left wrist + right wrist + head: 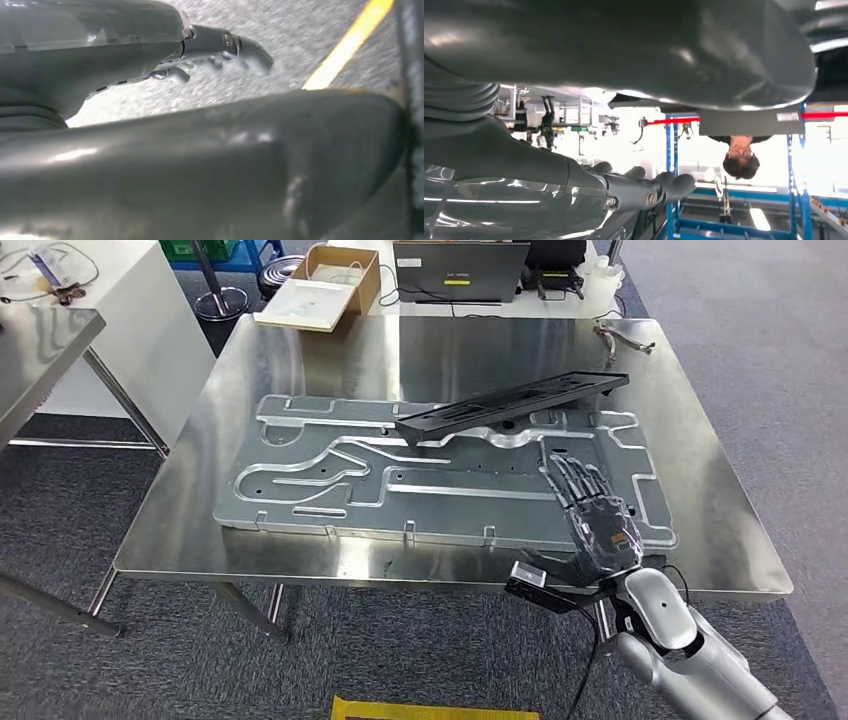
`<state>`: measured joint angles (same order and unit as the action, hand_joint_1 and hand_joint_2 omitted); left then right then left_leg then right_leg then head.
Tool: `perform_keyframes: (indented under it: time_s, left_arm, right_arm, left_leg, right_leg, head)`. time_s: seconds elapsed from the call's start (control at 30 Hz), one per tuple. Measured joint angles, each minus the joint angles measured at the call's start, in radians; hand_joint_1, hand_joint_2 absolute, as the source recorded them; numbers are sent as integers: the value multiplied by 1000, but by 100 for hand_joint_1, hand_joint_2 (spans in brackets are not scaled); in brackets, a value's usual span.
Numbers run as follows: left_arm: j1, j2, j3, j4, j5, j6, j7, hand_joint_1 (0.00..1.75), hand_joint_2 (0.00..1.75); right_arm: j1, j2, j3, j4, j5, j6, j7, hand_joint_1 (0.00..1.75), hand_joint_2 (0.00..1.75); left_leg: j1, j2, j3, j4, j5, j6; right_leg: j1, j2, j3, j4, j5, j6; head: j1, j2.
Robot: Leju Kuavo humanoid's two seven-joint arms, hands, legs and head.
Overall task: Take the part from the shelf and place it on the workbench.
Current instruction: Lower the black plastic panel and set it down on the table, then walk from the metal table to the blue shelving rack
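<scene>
While the right hand (598, 523) hovers flat over the near right part of the desk (300, 360), its fingers (572, 480) are stretched out straight and slightly apart, holding nothing. Beyond the fingertips, and a little to the robot's left of them, lies the part (512, 403), a long, narrow black rail. It rests on top of a large ribbed metal panel (330, 475) that covers much of the desk. The rail's long axis runs crosswise to the fingers: its lower end sits ahead and to the left of the fingertips, and it rises gently toward a far end that lies ahead and to the right of them. A clear gap of panel separates the fingertips from the rail; they are not touching.

From the left wrist camera, the left hand (220, 50) hangs low over grey carpet (300, 30) beside a yellow floor line (350, 42), with its fingers loosely extended and nothing in them. It is well away from the desk.

Judging by this layout, the part already seems set down on the desk, and the right hand is by far the nearer one; any further reach would go straight forward from the fingertips.

A small tool (622, 339) lies at the far right corner, well beyond the rail.
</scene>
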<state>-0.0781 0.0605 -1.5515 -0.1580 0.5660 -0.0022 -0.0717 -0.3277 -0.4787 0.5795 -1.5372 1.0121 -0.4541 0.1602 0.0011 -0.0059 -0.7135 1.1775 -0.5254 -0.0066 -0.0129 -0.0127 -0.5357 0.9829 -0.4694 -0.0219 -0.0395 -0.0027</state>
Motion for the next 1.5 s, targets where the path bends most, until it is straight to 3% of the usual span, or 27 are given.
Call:
perform_keyframes:
  time_s: [0.07, 0.13, 0.2, 0.27, 0.3, 0.37, 0.4, 0.47, 0.53, 0.57, 0.6, 0.63, 0.7, 0.77, 0.8, 0.87, 0.9, 0.97, 1.03, 1.07, 1.13, 1.17, 1.23, 1.3, 1.4, 1.43, 1.5]
  left_arm:
    - [0, 0, 0, 0, 0, 0, 0, 0, 0]
    - [0, 2, 0, 0, 0, 0, 0, 0, 0]
    - [-2, 3, 0, 0, 0, 1, 0, 0, 0]
    - [-3, 3, 0, 0, 0, 1, 0, 0, 0]
    - [-4, 3, 0, 0, 0, 1, 0, 0, 0]
    - [-3, 4, 0, 0, 0, 1, 1, 0, 0]
    - [-4, 3, 0, 0, 1, 1, 2, 0, 0]
    - [-4, 3, 0, 0, 2, 1, 4, 0, 0]
    - [-3, 3, 0, 0, 4, 1, 5, 0, 0]
    - [-3, 3, 0, 0, 5, 1, 5, 0, 0]
    - [-3, 3, 0, 0, 7, 1, 6, 0, 0]
    - [-3, 3, 0, 0, 9, 1, 6, 0, 0]
    - [-3, 2, 0, 0, 10, 1, 7, 0, 0]
    - [-3, 0, 0, 0, 10, 2, 8, 0, 0]
    - [-3, -2, 0, 0, 11, 3, 8, 0, 0]
    - [0, -2, 0, 0, 11, 4, 10, 0, 0]
    - [1, -2, 0, 0, 11, 4, 11, 0, 0]
    - [3, -2, 0, 0, 11, 4, 12, 0, 0]
    - [3, -4, 0, 0, 11, 4, 12, 0, 0]
    - [3, -4, 0, 0, 11, 4, 13, 0, 0]
    - [2, -4, 0, 0, 11, 4, 13, 0, 0]
    - [2, -3, 0, 0, 11, 4, 13, 0, 0]
    - [-2, -3, 0, 0, 11, 4, 14, 0, 0]
    - [-4, -4, 0, 0, 9, 4, 18, 0, 0]
    - [-2, -5, 0, 0, -4, 3, 22, 0, 0]
    - [-2, -5, 0, 0, -11, 3, 24, 0, 0]
    - [-2, -7, 0, 0, -21, 1, 28, 0, 0]
  right_arm:
    - [24, -9, -3, -29, 5, 8, 8, 0, 0]
    - [46, -18, -6, -55, 8, 15, 16, 0, 0]
    - [64, -27, -12, -82, 9, 21, 21, 0, 0]
    - [75, -37, -19, -107, 9, 22, 24, 0, 0]
    - [79, -41, -22, -116, 9, 22, 25, 0, 0]
    - [87, -48, -26, -129, 9, 23, 26, 0, 0]
    - [93, -52, -27, -135, 9, 25, 27, 0, 0]
    - [105, -59, -32, -146, 8, 29, 30, 0, 0]
    - [119, -66, -37, -159, 7, 33, 35, 0, 0]
    - [127, -69, -39, -166, 6, 36, 37, 0, 0]
    - [136, -72, -41, -173, 5, 38, 39, 0, 0]
    - [144, -75, -43, -180, 4, 40, 41, 0, 0]
    - [157, -83, -49, -196, 1, 41, 45, 0, 0]
    - [169, -90, -60, -215, -5, 41, 52, 0, 0]
    - [179, -93, -68, -225, -8, 40, 56, 0, 0]
    - [205, -97, -82, -240, -13, 40, 62, 0, 0]
    - [215, -98, -86, -246, -14, 40, 63, 0, 0]
    - [231, -99, -90, -254, -14, 41, 64, 0, 0]
    - [243, -99, -94, -261, -15, 41, 66, 0, 0]
    - [248, -99, -95, -263, -15, 41, 66, 0, 0]
    - [256, -99, -96, -265, -14, 41, 67, 0, 0]
    - [259, -99, -97, -266, -14, 43, 67, 0, 0]
    - [271, -99, -104, -272, -13, 47, 69, 0, 0]
    - [294, -98, -119, -283, -14, 49, 73, 0, 0]
    - [349, -95, -141, -298, -22, 42, 88, 0, 0]
    - [375, -94, -149, -304, -28, 39, 98, 0, 0]
    - [430, -90, -167, -318, -42, 28, 126, 0, 0]
  left_leg:
    - [6, 0, -5, 108, -41, -9]
    - [11, 0, 41, 109, 1, -15]
    - [13, 0, 148, -11, 28, -16]
    - [10, -2, 236, -137, 1, -8]
    - [7, -2, 253, -168, -12, -1]
    - [6, 0, 245, -176, -3, 16]
    - [6, 3, 236, -177, 8, 27]
    - [7, 8, 211, -179, 34, 44]
    - [3, 10, 179, -177, 59, 51]
    - [0, 10, 162, -175, 71, 53]
    - [-3, 10, 144, -172, 82, 53]
    - [-6, 10, 127, -169, 92, 53]
    - [-10, 9, 99, -161, 110, 50]
    - [-13, 9, 84, -156, 126, 44]
    - [-12, 9, 81, -157, 135, 38]
    - [-11, 7, 77, -161, 149, 26]
    - [-10, 5, 71, -154, 137, 20]
    - [-7, 3, 49, -92, 59, 10]
    - [0, 3, 23, 29, -39, -1]
    - [3, 3, 18, 84, -59, -5]
    - [9, 3, 45, 121, -26, -13]
    - [11, 3, 81, 90, 6, -15]
    - [13, 2, 191, -49, 15, -16]
    - [8, 0, 263, -159, -19, -4]
    - [4, 1, 255, -184, -8, 24]
    - [6, 3, 243, -186, 6, 35]
    - [7, 8, 213, -189, 34, 50]
  right_leg:
    - [-1, -1, -34, 5, 23, 4]
    - [-3, -2, -69, 14, 43, 11]
    - [-6, -2, -98, 29, 58, 21]
    - [-5, -2, -113, 41, 71, 34]
    - [-4, -2, -115, 41, 79, 41]
    - [-6, -1, -117, 40, 90, 54]
    - [-7, 1, -123, 50, 72, 59]
    - [-10, 6, -148, 123, -18, 65]
    - [-9, 7, -177, 247, -111, 69]
    - [-9, 8, -181, 297, -125, 69]
    - [-9, 8, -173, 322, -113, 68]
    - [-8, 8, -147, 313, -86, 65]
    - [-2, 9, -50, 202, -45, 50]
    - [7, 9, 46, 62, -59, 34]
    - [12, 9, 69, 22, -71, 28]
    - [12, 6, 70, -3, -61, 20]
    - [10, 4, 62, -7, -49, 13]
    - [4, 0, 37, -12, -21, 1]
    - [5, 0, 5, -10, 4, -3]
    - [5, -1, -14, -7, 16, -1]
    - [2, -1, -54, 3, 40, 5]
    - [0, -1, -74, 11, 50, 10]
    - [-2, -2, -106, 30, 65, 21]
    - [-1, -4, -119, 39, 80, 34]
    - [-3, -3, -125, 35, 97, 55]
    - [-5, 0, -133, 48, 74, 60]
    - [-8, 6, -157, 127, -30, 67]
  head:
    - [0, 0]
    - [0, 0]
    - [0, 0]
    - [0, 0]
    - [0, 0]
    - [0, 0]
    - [0, 0]
    - [0, 0]
    - [1, 0]
    - [0, 0]
    - [0, 0]
    - [0, 0]
    - [0, 0]
    - [0, 0]
    - [0, 0]
    - [0, 0]
    - [0, 0]
    - [0, 0]
    - [0, 0]
    - [0, 0]
    - [0, 0]
    - [0, 0]
    - [0, 0]
    - [0, 0]
    - [0, 0]
    - [0, 0]
    - [0, 0]
